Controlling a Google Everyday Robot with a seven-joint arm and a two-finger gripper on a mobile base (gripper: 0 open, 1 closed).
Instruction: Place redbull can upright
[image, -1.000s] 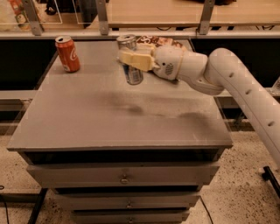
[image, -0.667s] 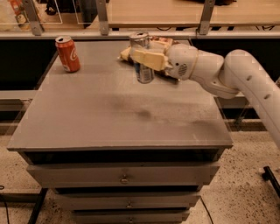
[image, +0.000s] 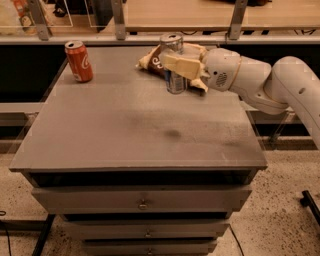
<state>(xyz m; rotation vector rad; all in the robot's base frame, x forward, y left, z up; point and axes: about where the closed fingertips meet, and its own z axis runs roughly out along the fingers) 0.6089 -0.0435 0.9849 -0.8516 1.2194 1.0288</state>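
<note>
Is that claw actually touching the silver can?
Touching. The camera view shows the gripper, over the middle of the table, with its tan fingers pressed against the sides of the upright redbull can.

Clasping the redbull can (image: 176, 82) upright in the tool (image: 170, 62) above the middle of the table (image: 140, 135). Lying just behind: snack bag (image: 149, 60). Standing well left, at the back: cola can (image: 79, 61).

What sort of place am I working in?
Probably an office or lab snack area: grey drawer cabinet, cola can, snack bag. The claw grips the redbull can above the middle of the cabinet top.
</note>
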